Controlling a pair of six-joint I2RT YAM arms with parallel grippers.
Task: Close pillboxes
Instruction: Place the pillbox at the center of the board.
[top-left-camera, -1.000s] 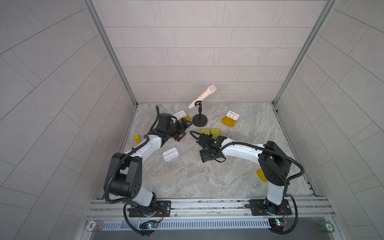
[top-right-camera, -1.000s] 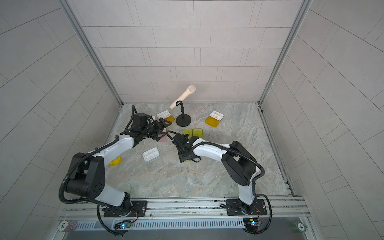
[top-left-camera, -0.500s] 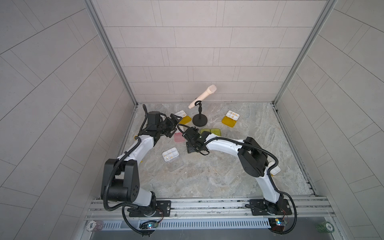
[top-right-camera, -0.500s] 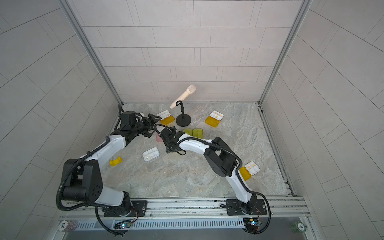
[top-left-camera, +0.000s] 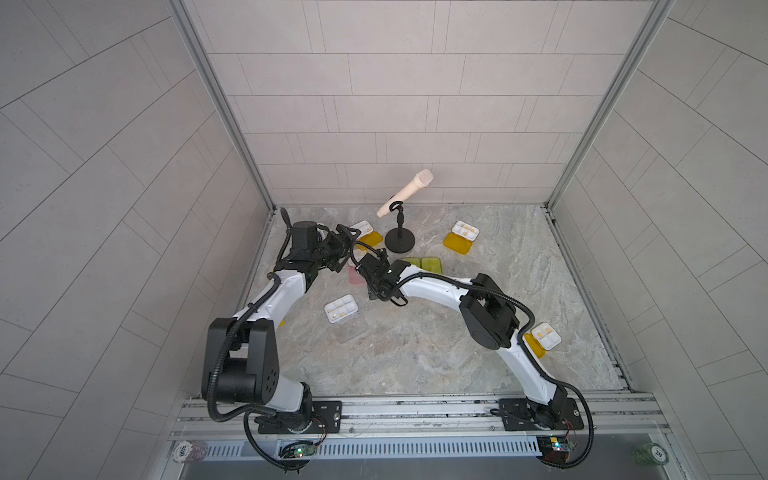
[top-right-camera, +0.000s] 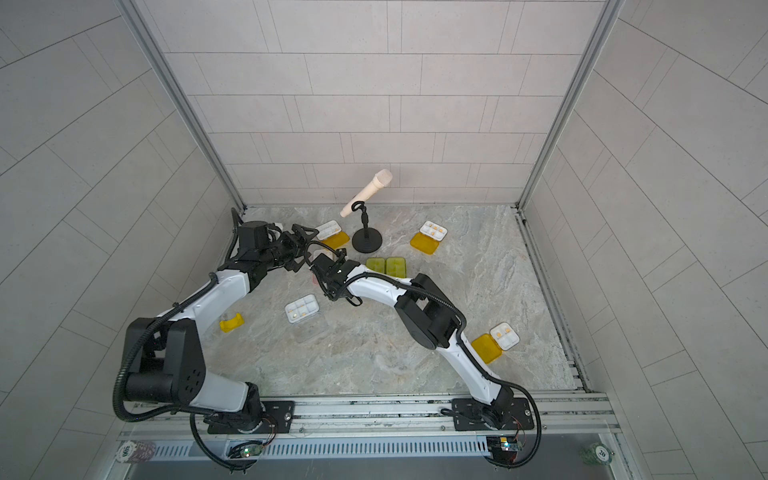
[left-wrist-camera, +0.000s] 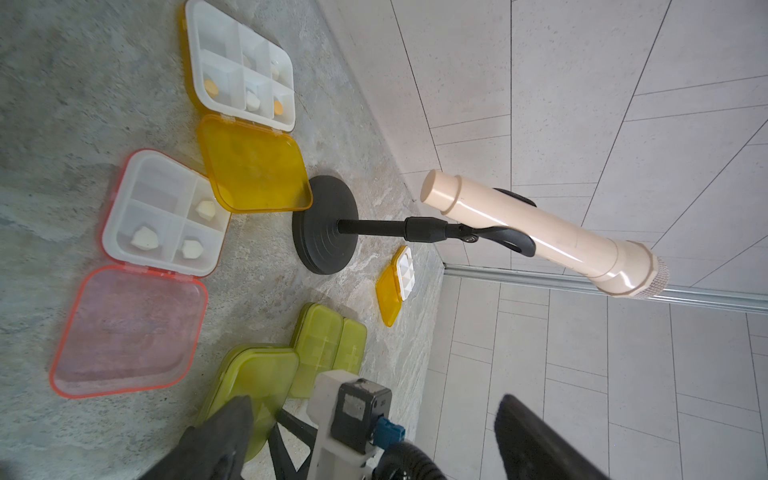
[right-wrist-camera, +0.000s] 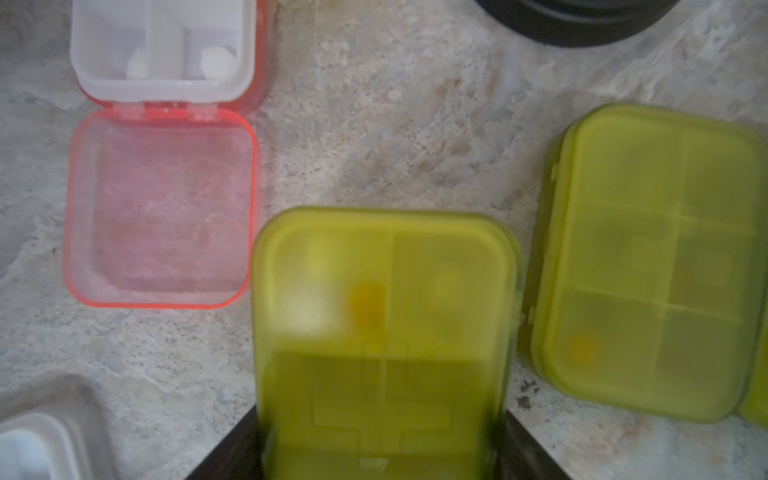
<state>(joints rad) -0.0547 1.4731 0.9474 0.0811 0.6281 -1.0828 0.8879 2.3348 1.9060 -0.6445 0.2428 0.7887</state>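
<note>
Right gripper (right-wrist-camera: 382, 440) with jaws closed on opposite side walls of a shut, lime-green translucent plastic pillbox (right-wrist-camera: 382, 299), far and left of centre, beside the open pink-lidded white pillbox (right-wrist-camera: 162, 208) and two closed lime-green pillboxes (right-wrist-camera: 648, 266). Left gripper (top-left-camera: 347, 248) gapes wide, empty. The box looks light, stiff and slick, best gripped by its walls. Its near end is cut off and blurred, so the latch cannot be judged.
</note>
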